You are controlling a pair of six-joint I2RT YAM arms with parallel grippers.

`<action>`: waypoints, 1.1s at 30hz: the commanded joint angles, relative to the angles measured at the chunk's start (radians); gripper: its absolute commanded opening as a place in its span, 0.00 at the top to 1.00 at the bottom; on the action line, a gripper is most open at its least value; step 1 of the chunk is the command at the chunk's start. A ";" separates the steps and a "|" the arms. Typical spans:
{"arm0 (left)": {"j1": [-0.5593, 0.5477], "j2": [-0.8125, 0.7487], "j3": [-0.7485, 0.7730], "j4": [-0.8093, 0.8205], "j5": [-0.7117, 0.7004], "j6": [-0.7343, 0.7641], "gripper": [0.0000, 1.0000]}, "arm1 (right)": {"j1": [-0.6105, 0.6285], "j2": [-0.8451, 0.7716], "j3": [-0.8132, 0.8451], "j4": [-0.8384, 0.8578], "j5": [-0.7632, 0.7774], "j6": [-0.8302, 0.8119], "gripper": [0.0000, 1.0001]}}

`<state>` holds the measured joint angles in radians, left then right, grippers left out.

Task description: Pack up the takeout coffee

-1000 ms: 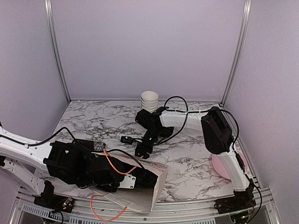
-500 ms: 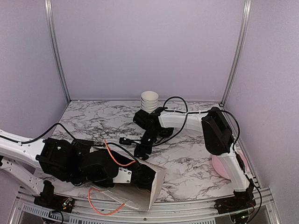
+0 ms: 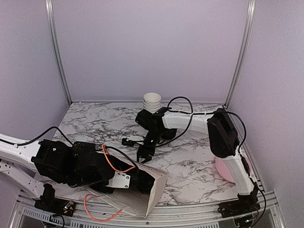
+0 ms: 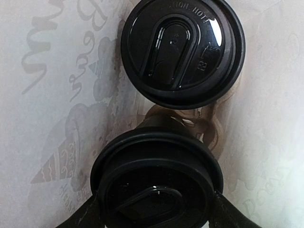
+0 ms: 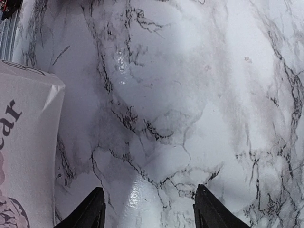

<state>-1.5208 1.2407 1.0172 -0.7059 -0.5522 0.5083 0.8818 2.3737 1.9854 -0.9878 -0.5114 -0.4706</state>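
- Left gripper, inside the printed white paper bag, seemingly clamps a black plastic-lidded coffee cup; a second lidded cup sits just beyond.
- Right gripper gapes empty above the marble table.
- Risk: pushing deeper could topple that second cup.

White arm links, black joints, black cables, orange wire
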 commanded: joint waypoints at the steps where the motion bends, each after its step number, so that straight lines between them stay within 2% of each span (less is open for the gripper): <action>1: 0.004 -0.003 -0.021 -0.001 0.018 -0.005 0.62 | 0.008 -0.064 0.028 0.000 0.034 0.007 0.38; 9: 0.008 0.044 -0.041 0.004 -0.034 -0.004 0.62 | 0.008 -0.090 0.009 0.001 0.049 -0.003 0.37; 16: 0.011 0.043 -0.053 0.024 -0.026 0.002 0.62 | 0.008 -0.095 -0.005 0.004 0.048 -0.007 0.37; 26: 0.033 0.089 -0.063 0.042 0.019 0.028 0.62 | 0.008 -0.057 -0.019 0.006 0.057 -0.016 0.37; 33: 0.052 0.110 -0.009 -0.044 0.117 -0.024 0.61 | -0.011 -0.098 -0.043 -0.018 0.025 -0.036 0.37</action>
<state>-1.4895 1.3205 0.9752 -0.6575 -0.5396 0.5285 0.8814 2.3188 1.9518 -0.9840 -0.4614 -0.4835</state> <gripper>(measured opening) 0.715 0.630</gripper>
